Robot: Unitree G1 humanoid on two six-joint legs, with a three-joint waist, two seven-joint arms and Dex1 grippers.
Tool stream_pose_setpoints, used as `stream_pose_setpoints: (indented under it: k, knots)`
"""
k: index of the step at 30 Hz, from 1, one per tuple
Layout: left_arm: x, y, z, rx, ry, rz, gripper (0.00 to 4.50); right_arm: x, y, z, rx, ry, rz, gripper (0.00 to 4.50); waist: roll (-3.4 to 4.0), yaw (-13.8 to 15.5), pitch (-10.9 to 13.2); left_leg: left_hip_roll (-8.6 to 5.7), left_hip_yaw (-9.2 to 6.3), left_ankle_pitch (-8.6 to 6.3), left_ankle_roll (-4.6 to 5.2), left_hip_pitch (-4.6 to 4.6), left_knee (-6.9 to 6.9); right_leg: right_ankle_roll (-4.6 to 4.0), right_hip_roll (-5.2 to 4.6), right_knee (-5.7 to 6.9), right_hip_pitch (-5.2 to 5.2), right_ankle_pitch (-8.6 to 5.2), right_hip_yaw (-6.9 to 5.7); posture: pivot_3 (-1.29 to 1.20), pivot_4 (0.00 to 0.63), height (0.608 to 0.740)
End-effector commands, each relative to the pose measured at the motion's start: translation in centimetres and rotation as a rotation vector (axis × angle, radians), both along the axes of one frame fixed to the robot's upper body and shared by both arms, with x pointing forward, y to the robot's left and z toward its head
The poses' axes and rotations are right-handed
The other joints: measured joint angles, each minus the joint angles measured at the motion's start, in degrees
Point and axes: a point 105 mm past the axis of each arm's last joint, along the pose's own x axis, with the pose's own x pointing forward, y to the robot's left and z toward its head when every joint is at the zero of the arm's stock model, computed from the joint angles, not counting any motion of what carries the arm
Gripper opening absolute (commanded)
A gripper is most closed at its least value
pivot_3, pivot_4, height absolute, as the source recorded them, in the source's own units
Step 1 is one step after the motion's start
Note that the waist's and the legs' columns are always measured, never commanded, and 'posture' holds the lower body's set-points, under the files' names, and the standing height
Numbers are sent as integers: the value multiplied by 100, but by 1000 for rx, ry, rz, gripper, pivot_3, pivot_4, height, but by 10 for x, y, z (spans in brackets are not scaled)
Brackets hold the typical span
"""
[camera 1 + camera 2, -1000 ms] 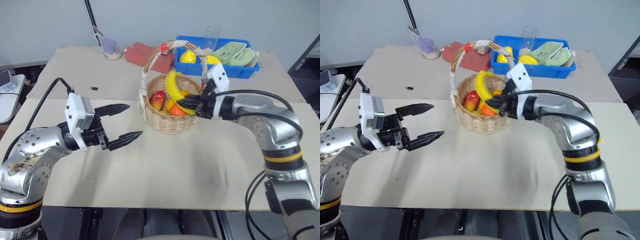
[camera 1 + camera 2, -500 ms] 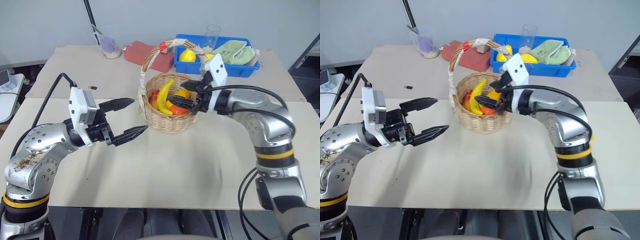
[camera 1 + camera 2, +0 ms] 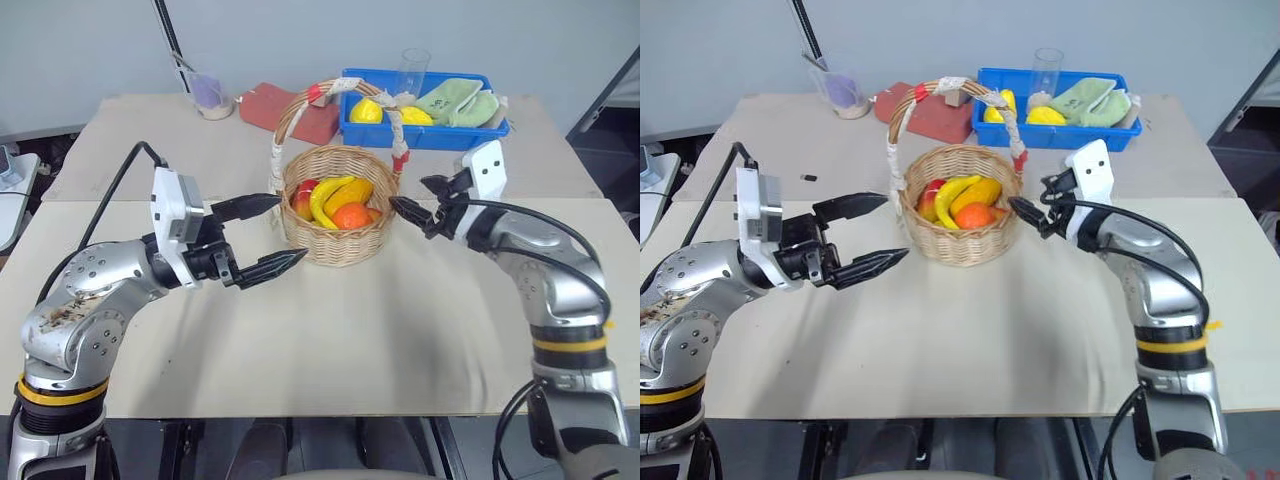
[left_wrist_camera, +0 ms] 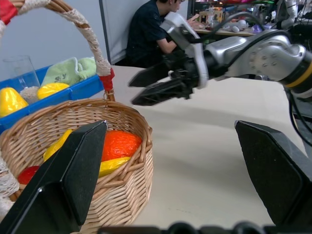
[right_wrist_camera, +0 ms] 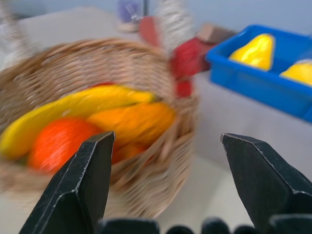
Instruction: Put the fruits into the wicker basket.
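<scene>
My right gripper is spread wide, holding nothing, level, tips aimed left at the wicker basket just beside its right rim, not touching. My left gripper is also wide open and empty, tips near the basket's left wall, apart from it. The basket sits between my two hands; the right is a bit nearer the rim.

Banana lies inside the basket, long axis running roughly left-low to right-high across the opening. Orange fruit sits in front of it, touching, near the front wall. Other red and orange pieces are packed alongside.

My judgement: both task fruits are in, nothing left to pick on the table. Next move is gripping the basket handle with my right fingers.

The blue bin with yellow fruits is behind; leave it alone.
</scene>
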Motion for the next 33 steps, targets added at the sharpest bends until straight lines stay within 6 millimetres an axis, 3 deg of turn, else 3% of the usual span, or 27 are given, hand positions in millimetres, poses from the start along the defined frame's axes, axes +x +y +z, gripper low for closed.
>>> stream_pose_setpoints:
  k: [1, 6, 7, 16, 20, 23, 27, 30, 33]
  knots:
    - [-3, -4, 9, -5, -54, -17, 4500, 11, 3, 19, 19, -90, 2, 3862, 0, -5, 0, 0, 0, 0, 0, 0, 0, 0, 0, -1, 1, 0, 0, 0, 150, 711]
    - [-6, -5, 9, -7, -62, -9, 4500, 19, 13, 28, 81, -94, 44, 3862, 0, -5, 0, 0, 0, 0, 0, 0, 0, 0, 0, -1, 1, 0, 0, 0, 150, 711]
    - [-6, -5, 8, -7, -64, -5, 4500, 20, 15, 29, 81, -96, 52, 3336, 0, -5, 0, 0, 0, 0, 0, 0, 0, 0, 0, 0, 0, 0, 1, 0, 150, 711]
    - [-5, -4, 6, -9, -74, 19, 4500, 23, 27, 32, 93, -117, 97, 298, 1, -6, 0, 0, -1, 0, 0, 1, 0, 0, 0, 3, 0, 0, 0, 0, 150, 711]
    - [-5, -5, 7, -13, -78, 18, 4500, 19, 24, 35, 104, -138, 92, 148, 1, -6, 0, 1, -2, 0, 0, 2, 0, 0, 1, 7, -2, 0, 0, 0, 150, 711]
    - [-5, -5, 8, -23, -82, 18, 4500, 13, 5, 40, 98, -168, 47, 148, 1, 19, 0, 1, -2, 0, 0, 0, 0, 0, 0, 6, -2, 0, 0, 0, 150, 711]
    - [-4, -8, 9, -31, -82, 11, 4500, 9, -36, 47, 73, -212, -86, 148, 1, 75, 0, -6, -2, 0, 0, -7, 0, 0, -8, 0, -2, 0, 0, 0, 150, 711]
    - [-2, -10, 9, -37, -83, 4, 4500, 7, -82, 47, 30, -224, -246, 148, 1, 125, 0, -7, 0, 0, 0, -6, 0, 0, -9, -2, 0, 0, 0, 0, 150, 711]
    - [-1, -13, 8, -39, -82, -9, 4500, 0, -110, 45, 7, -229, -348, 147, 1, 134, 0, -5, 3, 0, 0, -5, 0, 0, -6, -2, 0, 0, 0, 0, 150, 711]
